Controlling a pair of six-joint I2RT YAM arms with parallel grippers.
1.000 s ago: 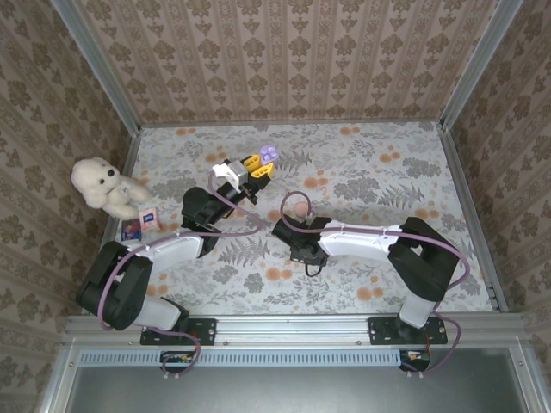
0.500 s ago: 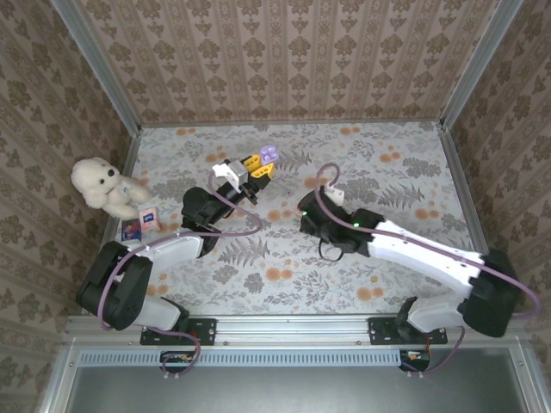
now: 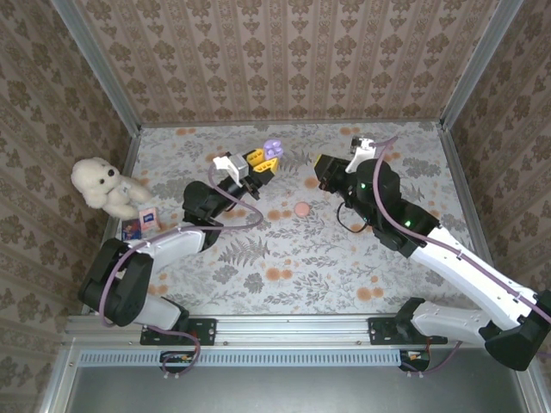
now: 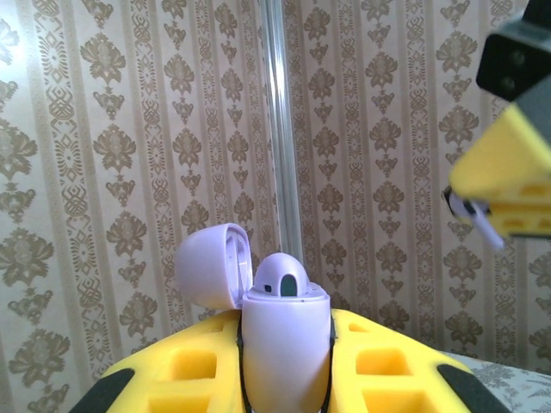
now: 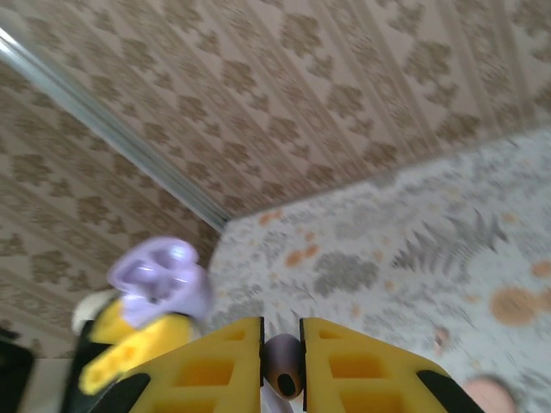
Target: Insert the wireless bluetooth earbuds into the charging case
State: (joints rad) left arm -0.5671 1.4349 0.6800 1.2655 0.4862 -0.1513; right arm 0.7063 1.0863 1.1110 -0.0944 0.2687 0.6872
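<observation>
While both arms reach over the far half of the tabletop (image 3: 284,258), your risk is alignment, not reach. Your left gripper (image 3: 262,162) is clamped on the case (image 3: 272,149), holding it in the air near the far edge, left of centre, with the lid swung open. One socket looks filled, though I can't be sure. Your right gripper (image 5: 281,334) pinches an earbud (image 5: 282,368) between its tips, off to the case's right and apart from it. If you come in tilted or off-centre, the earbud may catch the rim or the lid, slip from so narrow a pinch and drop to the tabletop. If you push hard, you could twist the case in the left grip.
</observation>
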